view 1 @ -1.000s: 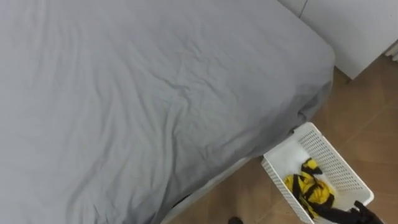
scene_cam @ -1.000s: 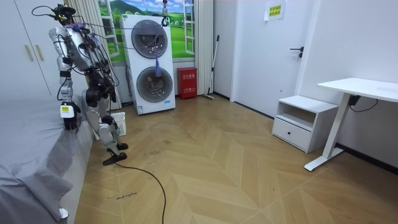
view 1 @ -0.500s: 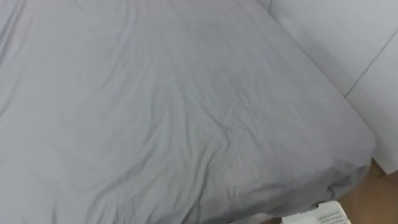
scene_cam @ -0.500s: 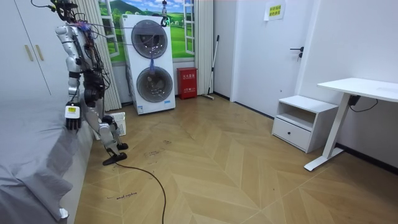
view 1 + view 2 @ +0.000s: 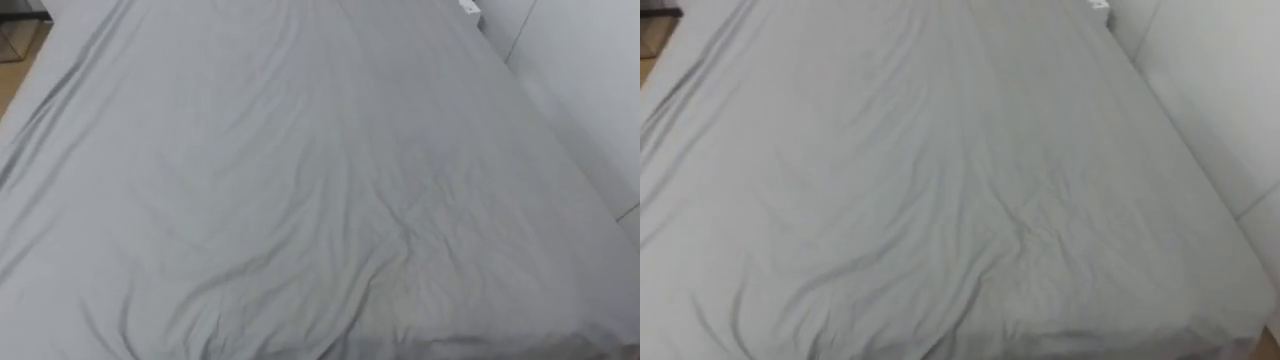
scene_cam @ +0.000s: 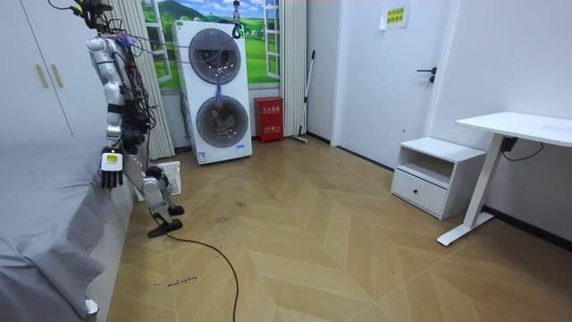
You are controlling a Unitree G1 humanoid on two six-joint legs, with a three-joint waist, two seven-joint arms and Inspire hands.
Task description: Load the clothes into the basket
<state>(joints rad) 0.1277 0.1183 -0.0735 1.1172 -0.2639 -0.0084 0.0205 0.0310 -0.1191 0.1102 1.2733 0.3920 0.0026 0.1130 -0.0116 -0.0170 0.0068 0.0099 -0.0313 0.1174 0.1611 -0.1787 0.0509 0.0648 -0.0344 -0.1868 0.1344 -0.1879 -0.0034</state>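
By bed (image 6: 46, 192): basket (image 6: 172, 180) near right hand.

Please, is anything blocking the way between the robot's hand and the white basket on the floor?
Nothing visible does. In the room view the left hand hangs beside the bed, and the basket stands on the floor just behind the robot's legs, near the bed's corner.

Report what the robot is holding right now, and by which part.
Nothing, as far as the views show: the left hand hangs open and empty beside the bed.
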